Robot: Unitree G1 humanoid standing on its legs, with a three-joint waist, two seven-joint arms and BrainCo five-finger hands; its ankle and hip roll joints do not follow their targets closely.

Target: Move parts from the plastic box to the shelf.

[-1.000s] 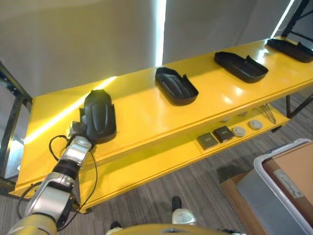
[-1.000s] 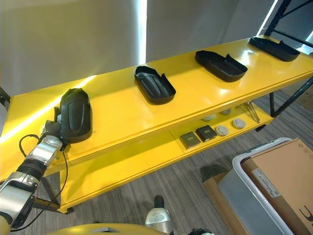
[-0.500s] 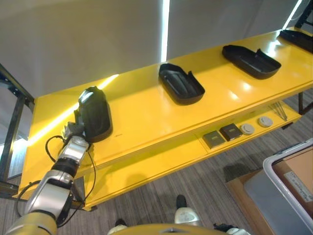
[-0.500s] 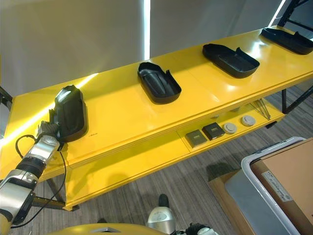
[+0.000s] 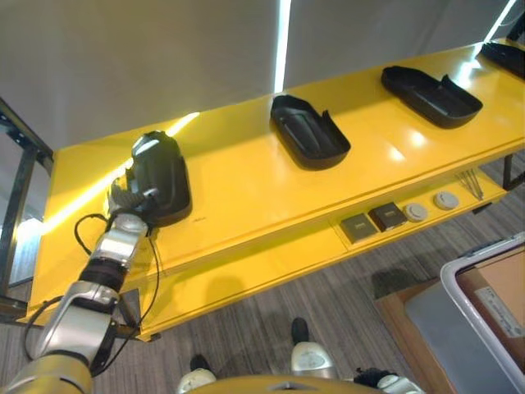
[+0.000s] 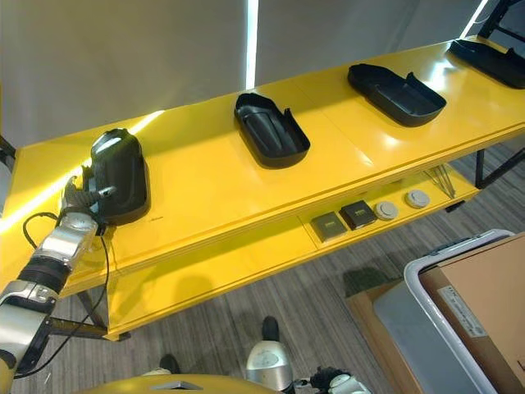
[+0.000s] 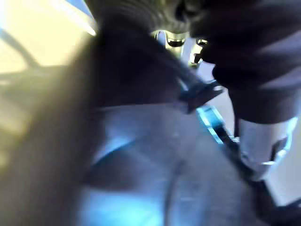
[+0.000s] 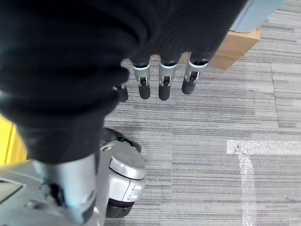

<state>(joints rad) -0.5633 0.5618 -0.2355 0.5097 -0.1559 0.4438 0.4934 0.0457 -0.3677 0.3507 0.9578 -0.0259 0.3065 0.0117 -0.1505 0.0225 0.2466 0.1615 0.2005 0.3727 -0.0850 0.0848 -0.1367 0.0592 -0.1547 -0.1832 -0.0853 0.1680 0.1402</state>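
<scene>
The black part [image 5: 160, 176] at the left end of the yellow shelf [image 5: 246, 185] is on its top board, still tipped up a bit on the left hand [image 5: 127, 199], much as it was half a second ago. That hand is right at the part's near-left edge, touching it, with a finger up against the side (I honestly can't tell whether the fingers are curled round the edge or just resting there, the wrist view is a dark blur).

Further right along the same board sit three more black parts, well apart from each other: one in the middle [image 5: 309, 143], another [image 5: 431, 95] past it, and a last one [image 6: 496, 64] at the far right end.

The right hand [image 8: 162, 77] hangs over the grey carpet [image 8: 211, 141] with its fingers straight and relaxed, holding nothing.

The plastic box [image 6: 426, 287] stands on a cardboard box at the lower right, with cardboard [image 6: 480, 295] inside it.
</scene>
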